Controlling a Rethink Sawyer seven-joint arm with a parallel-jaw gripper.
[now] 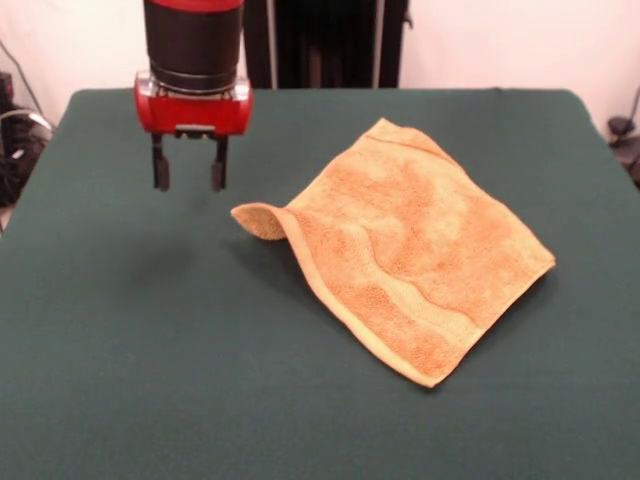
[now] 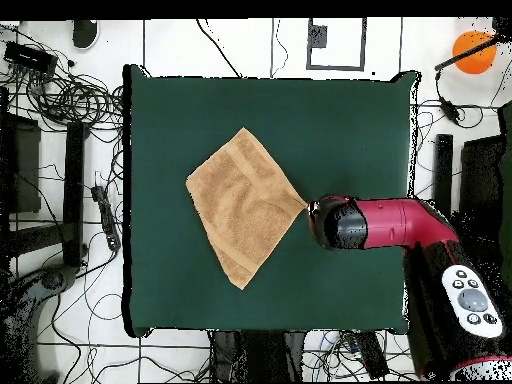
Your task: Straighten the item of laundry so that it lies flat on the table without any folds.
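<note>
The tool hung open and empty at upper left, apart from the towel, whose left corner curled above the tabletop.

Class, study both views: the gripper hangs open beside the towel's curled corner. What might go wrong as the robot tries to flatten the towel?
1. The corner nearest the gripper curls up off the table. A grasp there may pinch doubled cloth, keeping the fold.
2. The towel shows ripples across its middle. Pulling one corner may slide the whole towel instead of smoothing it.
3. The open gripper is beside the corner, not over it, so closing now would likely miss.
</note>
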